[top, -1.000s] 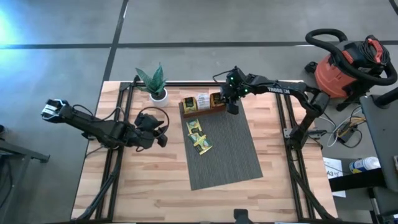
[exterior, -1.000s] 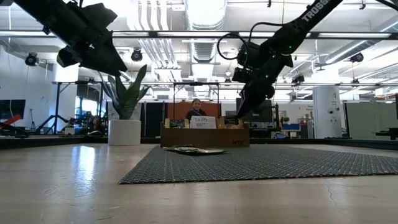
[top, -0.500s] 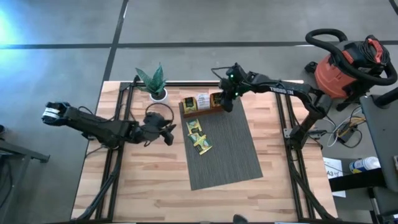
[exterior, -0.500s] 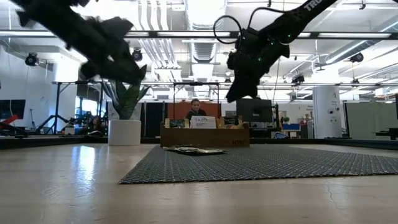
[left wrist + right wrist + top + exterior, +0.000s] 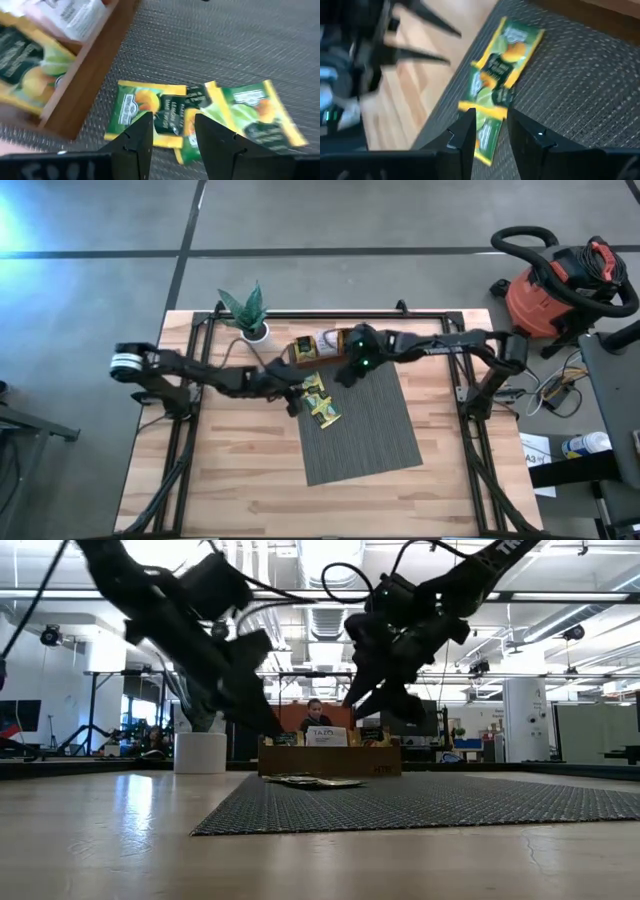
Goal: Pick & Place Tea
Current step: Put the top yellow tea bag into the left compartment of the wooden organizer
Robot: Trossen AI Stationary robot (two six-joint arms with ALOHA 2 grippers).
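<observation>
Left claw [image 5: 292, 402] hovers parted and empty beside the tea sachets [image 5: 320, 400] on the grey mat [image 5: 365, 430]; right claw [image 5: 345, 376], likewise parted and empty, hangs above them.

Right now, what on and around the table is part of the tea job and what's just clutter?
Job:
- tea sachets lying loose on the grey mat
- wooden tray at the mat's far edge, with sachets in it
- left gripper and right gripper, both open over the loose sachets

Just lying about:
- potted plant
- shop vacuum on the floor
</observation>
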